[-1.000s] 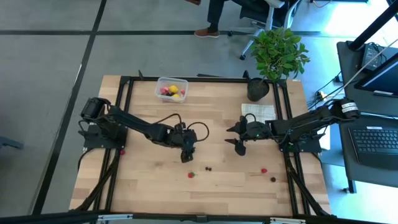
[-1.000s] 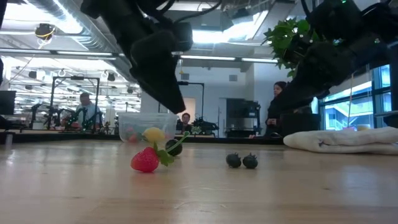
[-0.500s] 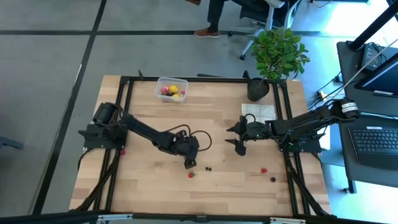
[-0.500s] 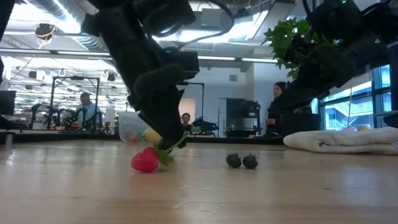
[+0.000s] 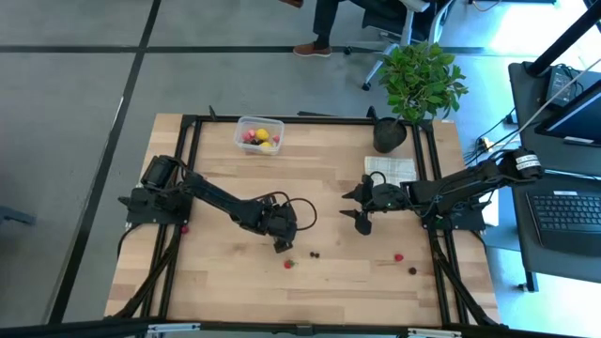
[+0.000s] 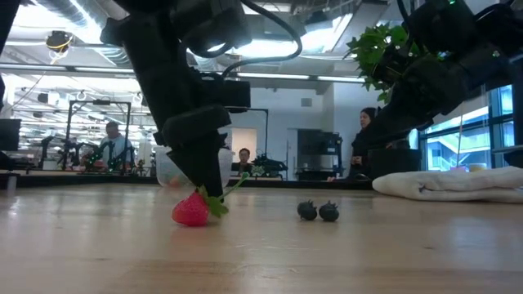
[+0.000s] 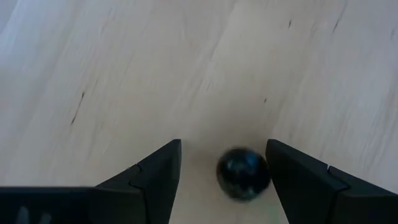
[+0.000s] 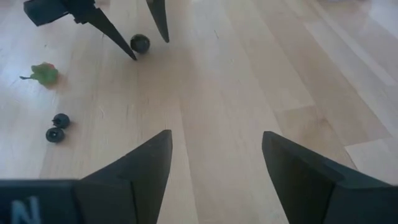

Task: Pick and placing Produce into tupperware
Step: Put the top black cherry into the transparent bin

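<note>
Left gripper [image 5: 281,246] down at the table [image 5: 216,272] near its middle, fingers spread to either side of a dark berry [image 7: 243,173], one finger up against it; berry on the wood between the tips, not lifted. Same pair of tips and same berry seen from the right wrist [image 8: 140,43]. Just toward the near edge from there, a red strawberry with a green leaf [image 6: 193,210] and a pair of dark berries [image 6: 318,211], side by side and touching. Farther toward the right edge, a red berry [image 5: 398,257] and another dark berry [image 5: 411,270], both close to the near right corner. Broad bare wood across the near left part of the table. Tupperware [image 5: 259,134] at the far edge, left of centre, already holding yellow and red pieces, well apart from the left gripper. Right gripper [image 5: 359,210] hanging right of centre, fingers wide, empty, beside the white cloth [image 5: 390,168]. Black plant pot [image 5: 390,134] at the far right corner.
</note>
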Controlling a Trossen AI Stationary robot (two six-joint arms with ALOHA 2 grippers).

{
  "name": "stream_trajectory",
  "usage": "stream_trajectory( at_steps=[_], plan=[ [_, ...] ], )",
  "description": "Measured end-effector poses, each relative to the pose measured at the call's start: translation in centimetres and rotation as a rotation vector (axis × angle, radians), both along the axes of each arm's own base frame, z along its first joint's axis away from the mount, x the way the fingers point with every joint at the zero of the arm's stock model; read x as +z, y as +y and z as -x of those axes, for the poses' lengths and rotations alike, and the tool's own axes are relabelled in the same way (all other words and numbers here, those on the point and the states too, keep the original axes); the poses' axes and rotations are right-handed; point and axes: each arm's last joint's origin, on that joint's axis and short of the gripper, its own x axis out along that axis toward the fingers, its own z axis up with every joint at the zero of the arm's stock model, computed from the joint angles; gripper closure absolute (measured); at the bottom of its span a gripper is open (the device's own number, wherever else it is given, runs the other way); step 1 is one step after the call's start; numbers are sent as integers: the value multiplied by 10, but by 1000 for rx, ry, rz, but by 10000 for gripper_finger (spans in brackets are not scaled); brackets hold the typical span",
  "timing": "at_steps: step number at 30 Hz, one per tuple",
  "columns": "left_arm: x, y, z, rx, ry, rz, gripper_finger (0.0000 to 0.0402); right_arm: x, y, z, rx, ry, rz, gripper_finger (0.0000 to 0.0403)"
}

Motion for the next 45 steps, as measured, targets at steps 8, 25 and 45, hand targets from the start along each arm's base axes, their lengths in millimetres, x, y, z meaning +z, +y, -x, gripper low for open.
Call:
stream_trajectory(
  at_steps=[8, 25, 45],
  plan=[
    [0, 0, 3, -9, 42, 17, 175, 0, 0, 0, 0, 0, 0, 151],
    [-1, 0, 5, -13, 53, 7, 222, 0, 0, 0, 0, 0, -2, 151],
    [-2, 0, 7, -117, 114, -13, 290, 0, 0, 0, -11, -2, -20, 151]
  ],
)
